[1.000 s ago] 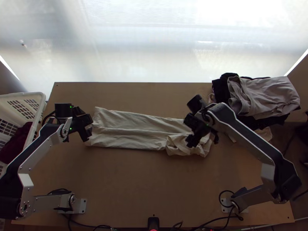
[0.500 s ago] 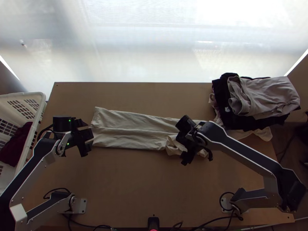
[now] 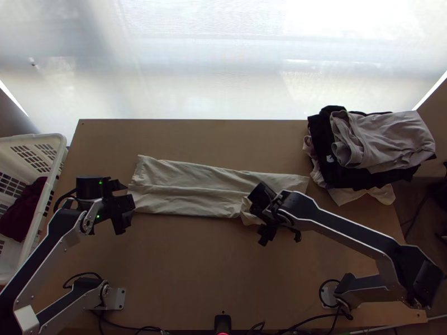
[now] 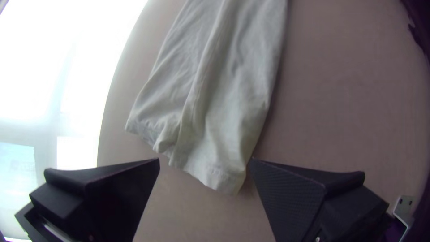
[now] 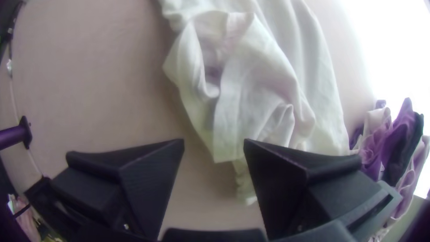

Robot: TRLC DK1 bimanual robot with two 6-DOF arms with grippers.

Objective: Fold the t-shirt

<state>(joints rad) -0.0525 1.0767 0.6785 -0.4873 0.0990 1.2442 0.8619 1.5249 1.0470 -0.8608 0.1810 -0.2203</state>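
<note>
The left gripper [image 3: 127, 204] hangs at the t-shirt's [image 3: 190, 190] left end, fingers parted. The right gripper [image 3: 279, 229], likewise spread, hangs by its near edge, rightward.

Top view, clock face over picture: t-shirt [image 3: 184, 195] at centre, thin matt cloth, softly wrinkled. Table [image 3: 190, 268], smooth wood, low sheen. Basket [image 3: 59, 148] at nine o'clock, smooth white plastic. Clothes stack [image 3: 391, 137] between two and three, matt cloth, rumpled. Base plate [image 3: 116, 298] at seven, smooth metal. Left gripper [image 3: 126, 204] between eight and nine: fingers [image 4: 291, 192] matt, plastic-looking, inner faces finely textured.
</note>
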